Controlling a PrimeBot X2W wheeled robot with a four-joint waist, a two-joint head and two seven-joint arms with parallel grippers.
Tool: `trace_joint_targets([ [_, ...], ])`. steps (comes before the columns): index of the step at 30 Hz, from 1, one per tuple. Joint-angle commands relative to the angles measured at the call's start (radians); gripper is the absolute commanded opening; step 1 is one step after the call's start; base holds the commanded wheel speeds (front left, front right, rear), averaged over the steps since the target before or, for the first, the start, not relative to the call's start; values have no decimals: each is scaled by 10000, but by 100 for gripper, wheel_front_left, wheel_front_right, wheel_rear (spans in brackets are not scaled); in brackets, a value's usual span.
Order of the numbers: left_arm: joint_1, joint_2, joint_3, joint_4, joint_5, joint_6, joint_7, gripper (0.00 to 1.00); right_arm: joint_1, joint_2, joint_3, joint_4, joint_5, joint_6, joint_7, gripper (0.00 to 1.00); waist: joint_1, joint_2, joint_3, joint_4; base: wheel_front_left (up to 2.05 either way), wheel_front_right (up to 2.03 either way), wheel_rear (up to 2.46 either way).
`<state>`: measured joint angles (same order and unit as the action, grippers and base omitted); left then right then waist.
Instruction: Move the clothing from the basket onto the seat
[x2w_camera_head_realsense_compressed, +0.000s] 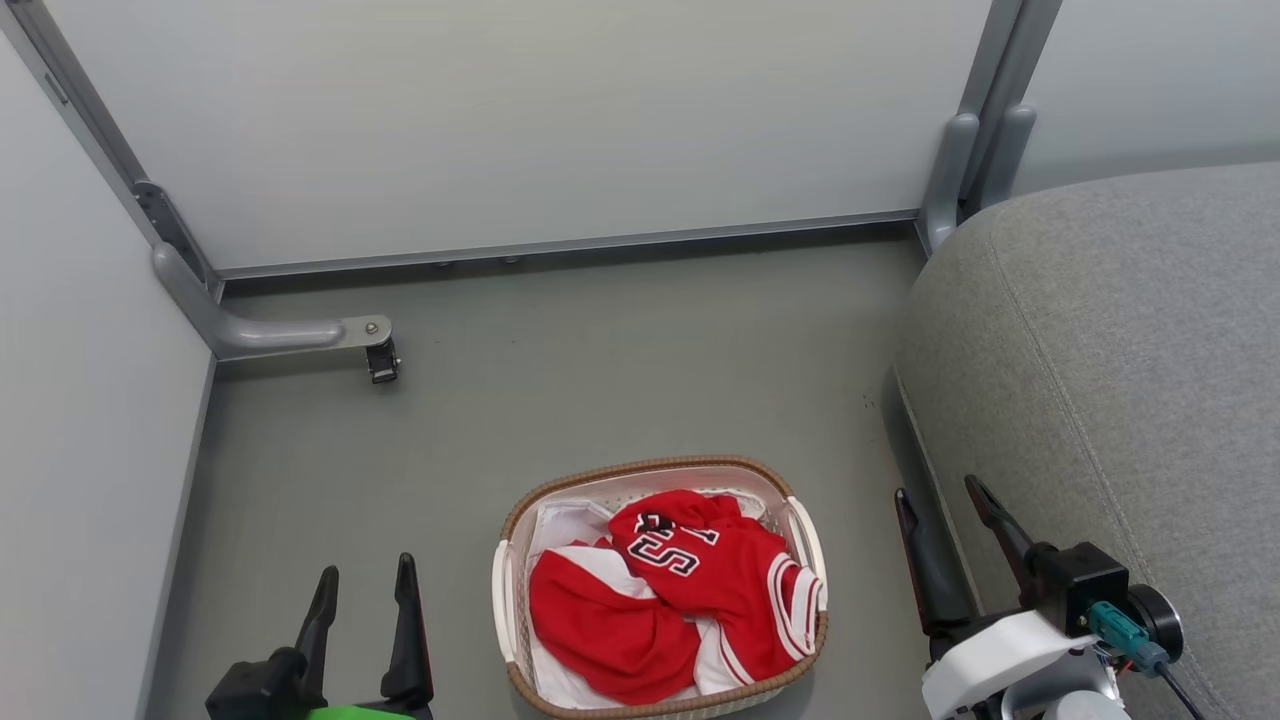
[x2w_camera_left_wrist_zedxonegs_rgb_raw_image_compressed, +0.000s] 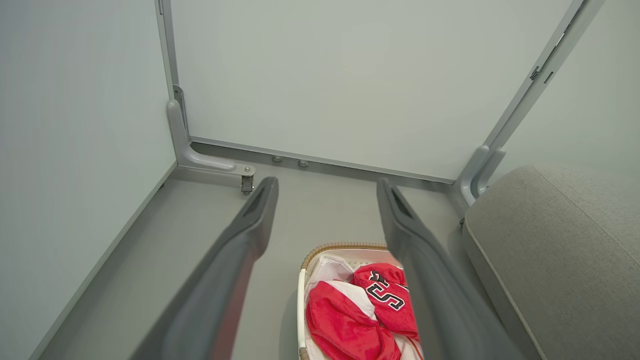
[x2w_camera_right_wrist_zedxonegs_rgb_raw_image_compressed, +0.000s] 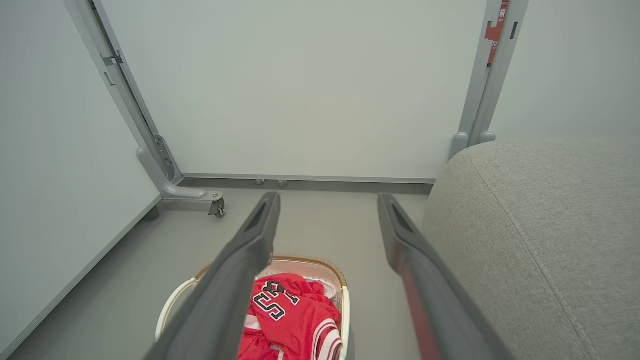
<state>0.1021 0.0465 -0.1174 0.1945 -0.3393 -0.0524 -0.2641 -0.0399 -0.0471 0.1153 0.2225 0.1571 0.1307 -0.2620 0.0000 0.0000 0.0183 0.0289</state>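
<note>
One oval white basket with two white handles. Inside it, what look like two bright red garments, bunched together so I cannot be sure of the count, and one white liner sheet. One large grey seat. Four dark fingers of mine: two left fingers and two right fingers. Three pale wall panels. One small caster.

My head looks steeply down at the floor; both wrist cameras aim flatter, toward the white panel; all share the basket and seat
</note>
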Motion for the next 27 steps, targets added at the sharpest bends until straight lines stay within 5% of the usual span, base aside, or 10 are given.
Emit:
trace_joint_targets([
  [1,140,70,6,5,106,40,-7,100,110,-60,-9,-2,11,1,-46,100,0,0,11,0,0,0,0],
  [16,-414,68,-292,-19,530,-106,-7,100,-248,-60,-173,-250,-109,1,-46,100,0,0,778,-29,0,0,0],
  [27,-2859,64,-1138,728,2140,-525,-7,100,-1345,-60,-444,-733,-340,1,-35,100,0,0,3398,-385,0,0,0],
])
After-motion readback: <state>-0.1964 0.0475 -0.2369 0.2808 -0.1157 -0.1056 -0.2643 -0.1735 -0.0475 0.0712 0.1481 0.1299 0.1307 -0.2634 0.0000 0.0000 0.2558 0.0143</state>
